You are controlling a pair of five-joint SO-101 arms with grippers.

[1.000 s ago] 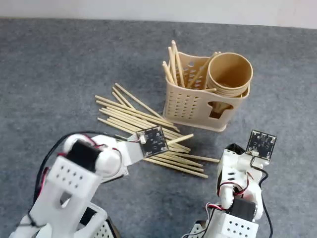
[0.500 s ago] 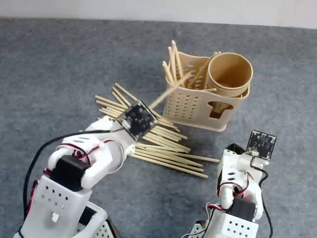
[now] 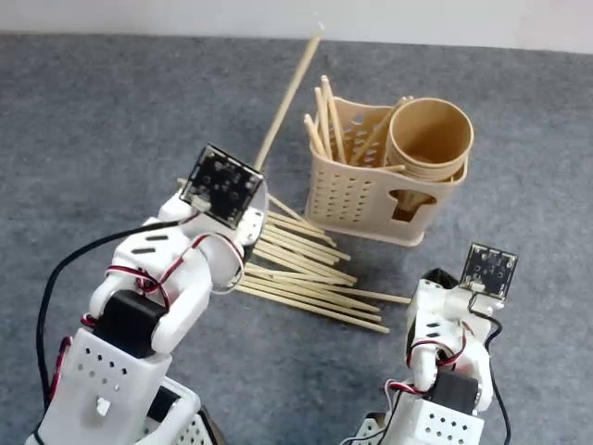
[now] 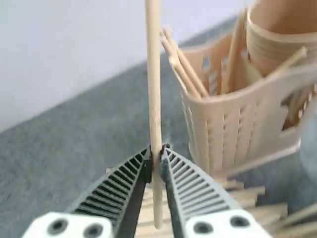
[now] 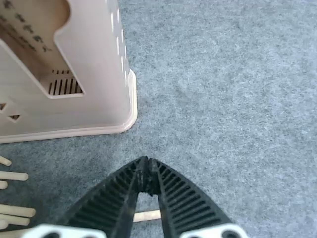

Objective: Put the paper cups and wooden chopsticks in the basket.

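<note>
The left tool [image 4: 156,153] is clamped narrowly on one chopstick [image 4: 153,74], gripping it near its lower end, so that most of the stick juts straight out past the jaws. From above, this stick [image 3: 287,97] slants up and away from the left arm. Its free tip reaches past the far side of the basket [image 3: 361,199] and lies off to the basket's left, apart from it.

The basket stands to the right of the held stick. Its left compartment, which already has several chopsticks [image 3: 324,120] leaning in it, is the side nearest the stick. The cups [image 3: 431,139] sit stacked in the right compartment.

The coming move seems to turn on that sideways offset. The stick's long axis runs beside the basket and not over it, so the tip would need to swing right, above the left compartment, and the stick would then have to tip end-down before release.

A loose pile [image 3: 306,269] of chopsticks lies on the table [image 3: 93,120], between the left arm and the basket's front wall.

The right tool [image 5: 146,178] hangs low by the basket's near corner with its jaws together on nothing. The left arm is the nearer to the pile.
</note>
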